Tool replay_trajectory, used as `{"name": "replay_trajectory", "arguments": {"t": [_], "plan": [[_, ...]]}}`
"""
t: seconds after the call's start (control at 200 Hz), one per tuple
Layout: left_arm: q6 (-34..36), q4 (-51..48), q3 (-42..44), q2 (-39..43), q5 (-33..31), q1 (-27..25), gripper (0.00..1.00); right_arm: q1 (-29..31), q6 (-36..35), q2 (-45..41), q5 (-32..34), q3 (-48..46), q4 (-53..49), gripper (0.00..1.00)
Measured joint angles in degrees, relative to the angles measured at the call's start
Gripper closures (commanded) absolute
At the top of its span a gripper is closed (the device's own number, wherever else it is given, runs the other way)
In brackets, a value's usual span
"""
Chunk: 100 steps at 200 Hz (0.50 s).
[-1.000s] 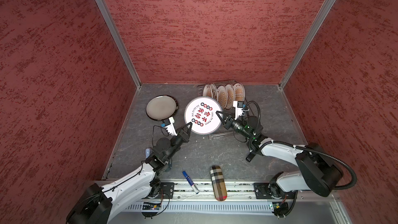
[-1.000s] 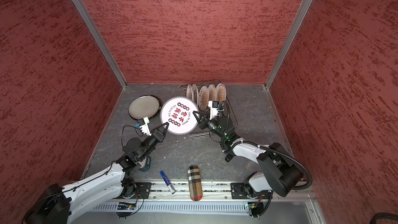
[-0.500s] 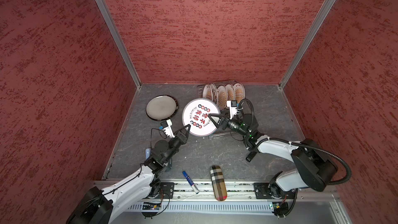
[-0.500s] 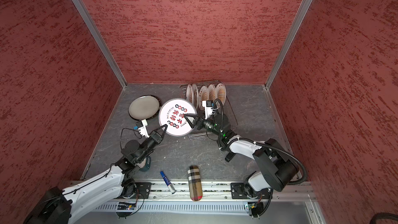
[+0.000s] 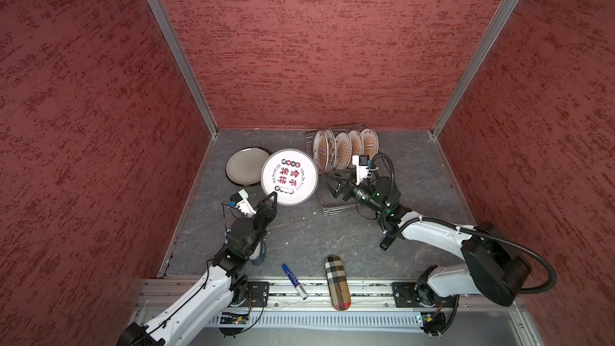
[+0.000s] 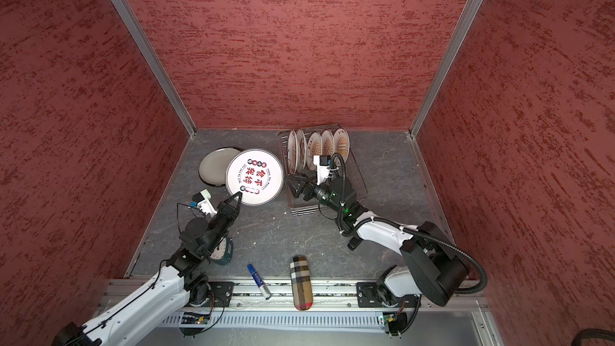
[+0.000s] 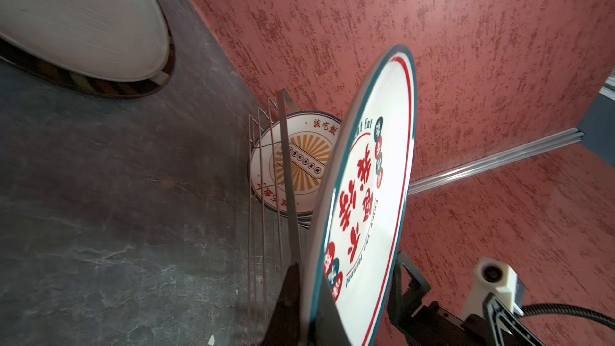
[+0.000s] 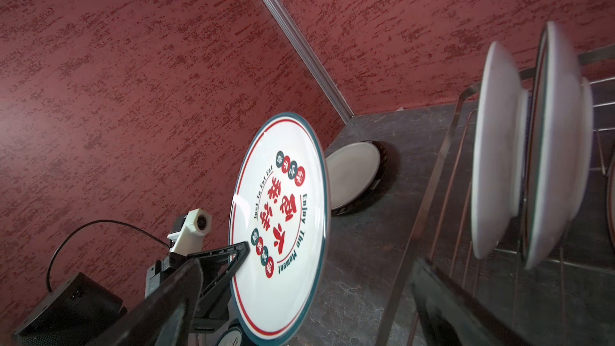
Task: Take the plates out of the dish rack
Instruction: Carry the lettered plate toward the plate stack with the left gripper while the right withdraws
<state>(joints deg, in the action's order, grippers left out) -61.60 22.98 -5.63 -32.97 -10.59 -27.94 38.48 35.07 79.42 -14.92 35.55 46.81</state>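
Now the right tool (image 5: 329,186) has let go, jaws wide, while the left tool (image 5: 273,198) alone pinches the character plate (image 5: 289,178).

The white plate (image 5: 289,177) bears red characters and a teal rim; racked plates (image 5: 342,149) seemingly show orange sunbursts.

Robot test cell — red panel walls (image 5: 316,44)
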Motion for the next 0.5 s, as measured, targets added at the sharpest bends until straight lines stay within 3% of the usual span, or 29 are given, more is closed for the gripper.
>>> {"name": "replay_trajectory", "arguments": {"t": [0.235,0.501], "plan": [[-3.76,-14.95,-2.36,0.59,-4.37,0.52,1.0,1.09,-2.82,-0.76,-0.09,-1.09,0.24,0.01],[-8.17,-21.31,-4.59,-5.77,-2.78,1.68,1.0,3.28,-7.39,2.01,-1.62,2.91,-4.52,0.01]]}}
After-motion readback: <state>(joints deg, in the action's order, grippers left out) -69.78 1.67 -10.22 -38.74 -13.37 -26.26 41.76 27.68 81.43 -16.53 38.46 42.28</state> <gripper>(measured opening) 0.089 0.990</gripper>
